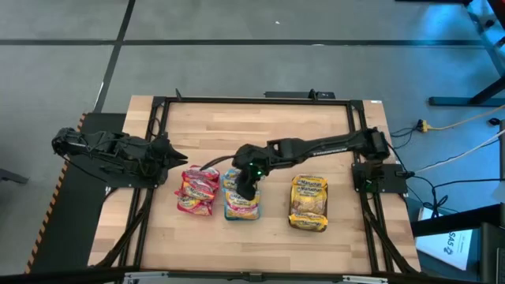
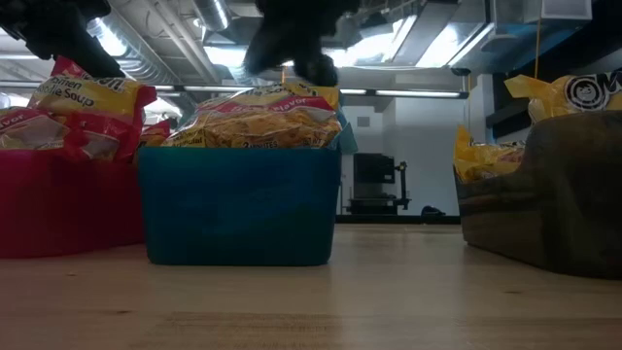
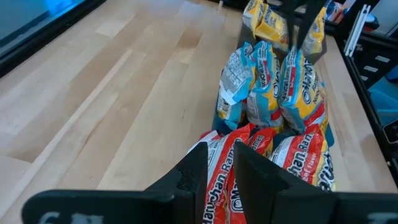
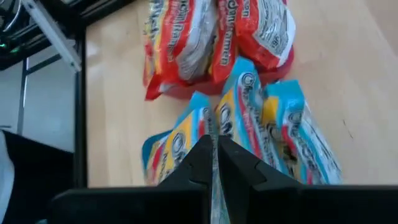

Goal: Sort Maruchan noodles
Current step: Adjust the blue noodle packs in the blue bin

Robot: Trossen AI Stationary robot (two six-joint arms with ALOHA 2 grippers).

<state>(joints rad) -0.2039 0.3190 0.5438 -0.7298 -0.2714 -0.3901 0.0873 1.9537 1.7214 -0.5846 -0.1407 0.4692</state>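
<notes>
Grey concrete floor all around, and on it sat the wooden desk (image 1: 260,126) inside its black frame. Three piles of Maruchan noodles were lined up along the near side, each in its own tray. The right claw (image 1: 246,189) was stretched in over the middle pile, the blue-edged packets (image 1: 241,201), sitting in a teal tray (image 2: 238,204). Its fingers (image 4: 202,163) were pinched together with nothing between them, moving above those blue-edged packets.

Just past that claw on the left arm's side were the red packets (image 1: 197,189) in a red tray (image 2: 58,209), touching or nearly touching the teal one. Off on the other side, clearly apart, sat the yellow packets (image 1: 308,201) in a dark grey tray (image 2: 544,204).

The left claw (image 1: 175,156) hung back near the edge of the desk, just beside the red pile, pointing at it. Its fingers (image 3: 193,174) stood a bit apart with nothing between them, red packets lying right below and ahead of them
</notes>
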